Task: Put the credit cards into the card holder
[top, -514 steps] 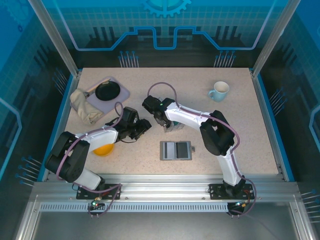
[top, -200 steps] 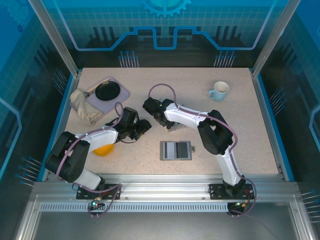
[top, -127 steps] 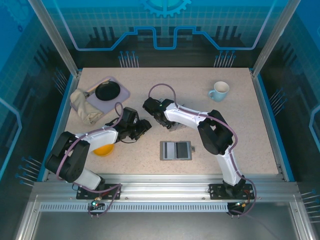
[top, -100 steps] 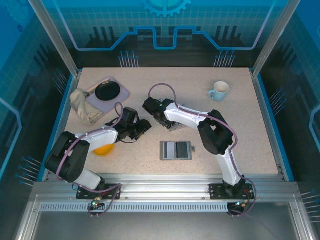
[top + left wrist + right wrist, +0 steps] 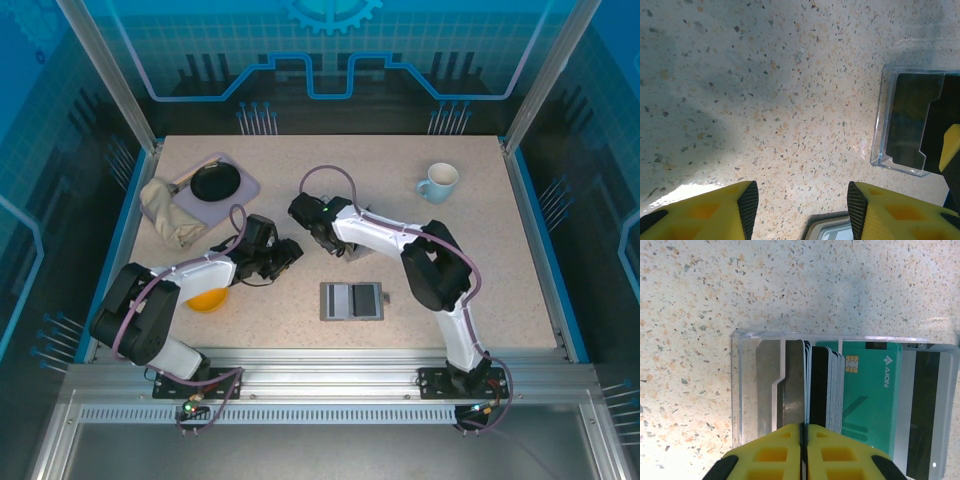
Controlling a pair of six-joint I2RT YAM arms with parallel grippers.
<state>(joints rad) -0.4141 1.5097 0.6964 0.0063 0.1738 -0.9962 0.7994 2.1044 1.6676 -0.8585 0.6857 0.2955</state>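
My right gripper is pressed together; whether it pinches a card I cannot tell. The cards stand in the clear box at its 12 o'clock. My left gripper is spread. The card holder lies open at the box's 6 o'clock.

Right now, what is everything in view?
Clear slotted plastic box: one, table centre.
Thin plastic credit cards: several, one teal, in the box.
Flat square card holder: one, grey, near centre.
Ceramic mug: one, pale blue, far right.
Flat tray: one, lavender, far left, holding a black dish.
Crumpled cloth: one, beige, beside tray.
Round object: one, yellow, near left.
Left gripper: open, over table.
Right gripper: shut, above cards.
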